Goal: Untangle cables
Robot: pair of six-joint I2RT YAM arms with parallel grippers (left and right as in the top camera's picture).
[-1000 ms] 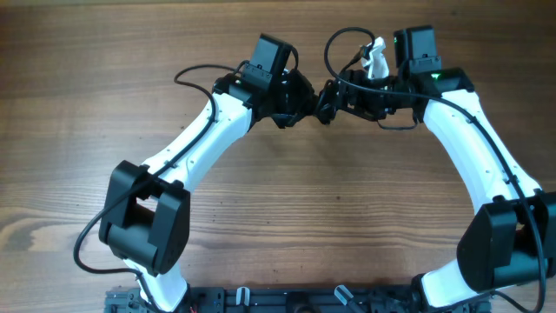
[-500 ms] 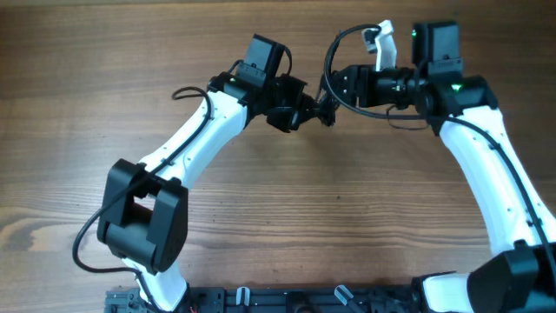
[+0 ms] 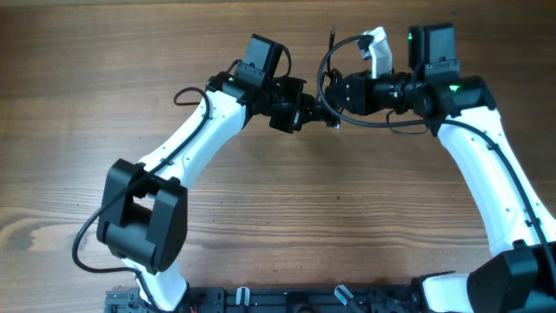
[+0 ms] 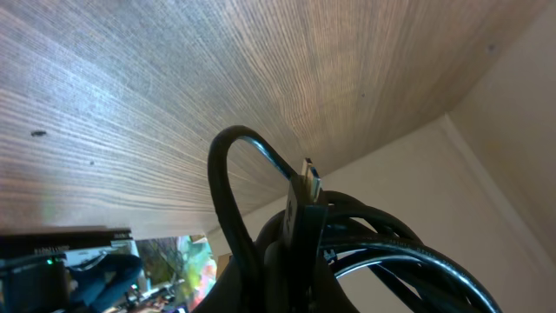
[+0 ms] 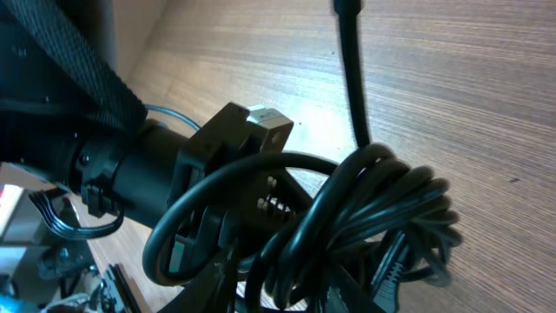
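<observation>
Overhead: both arms meet at the far middle of the table. Left gripper and right gripper sit nose to nose with the cables as a dark clump between them. One loop arcs off toward the far edge. Clump detail is unreadable from up there, black on black.

Right wrist cam gives what overhead can't: several thin black cords coiled into a tight bundle. The left gripper's body pushes into it from the left, and one cord runs straight up out of frame.

Left wrist cam: same bundle fills the bottom, cut off by the frame edge. A small plug end sticks up from it under a single arch of cord.

White part by the right wrist: can't tell what it is.

Fingers: the left ones are buried in the bundle in every view, jaws closed right down, pinching the cables. The right ones are partly covered by the coil; they're partly open, but I can't tell whether they grip.
</observation>
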